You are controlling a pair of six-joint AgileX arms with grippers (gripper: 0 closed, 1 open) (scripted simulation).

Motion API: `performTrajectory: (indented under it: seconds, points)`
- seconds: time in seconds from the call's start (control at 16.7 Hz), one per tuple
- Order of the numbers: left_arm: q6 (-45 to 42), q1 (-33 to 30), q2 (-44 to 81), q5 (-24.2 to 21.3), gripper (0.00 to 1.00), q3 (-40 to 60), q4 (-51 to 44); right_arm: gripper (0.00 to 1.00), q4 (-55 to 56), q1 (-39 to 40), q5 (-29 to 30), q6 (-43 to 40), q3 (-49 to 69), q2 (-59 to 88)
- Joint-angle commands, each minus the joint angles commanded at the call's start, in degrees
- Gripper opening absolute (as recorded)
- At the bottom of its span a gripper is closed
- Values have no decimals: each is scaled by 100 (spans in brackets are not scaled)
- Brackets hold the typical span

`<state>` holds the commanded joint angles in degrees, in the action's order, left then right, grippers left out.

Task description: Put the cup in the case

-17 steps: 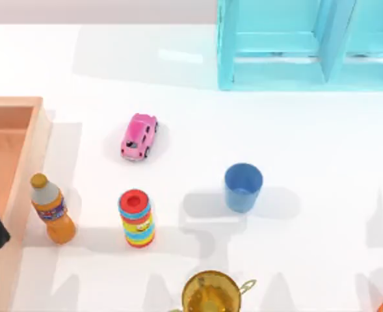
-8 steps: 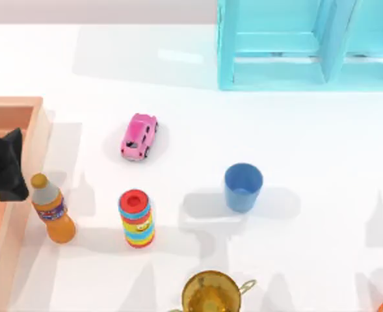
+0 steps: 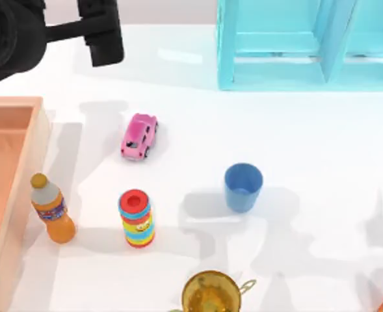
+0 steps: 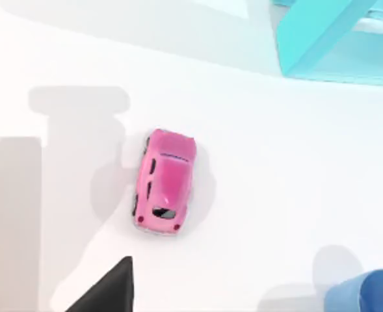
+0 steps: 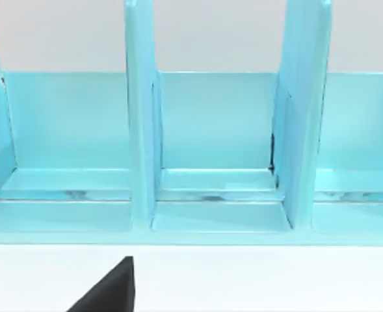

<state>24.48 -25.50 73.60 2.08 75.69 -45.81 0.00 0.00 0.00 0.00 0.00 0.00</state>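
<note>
The blue cup stands upright on the white table, right of centre, and its rim shows in the left wrist view. The orange-brown wooden case lies at the table's left edge with nothing in it. High over the far left of the table hangs my left gripper, well away from the cup and holding nothing. One dark fingertip of it shows near the pink toy car. A fingertip of my right gripper faces the light blue cabinet.
A pink toy car sits left of centre. An orange drink bottle and a striped can with a red lid stand beside the case. A golden cup is at the near edge, and the blue cabinet stands at the back right.
My left arm has swung from over the case at the left edge up to the far left of the table. Its shadow now falls beside the car. The objects have not moved.
</note>
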Motion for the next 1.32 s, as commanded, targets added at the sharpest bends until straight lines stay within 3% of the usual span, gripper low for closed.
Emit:
performTrajectory:
  seconds: [0.84, 1.08, 1.32]
  points:
    - [2127, -2224, 6266, 160, 100, 6541, -3878, 100, 0, 0, 0, 0, 0, 0]
    - [2443, -2548, 7056, 186, 100, 7318, -4468, 100, 0, 0, 0, 0, 0, 0]
    - [2469, -2572, 7114, 189, 100, 7374, -4514, 100, 0, 0, 0, 0, 0, 0]
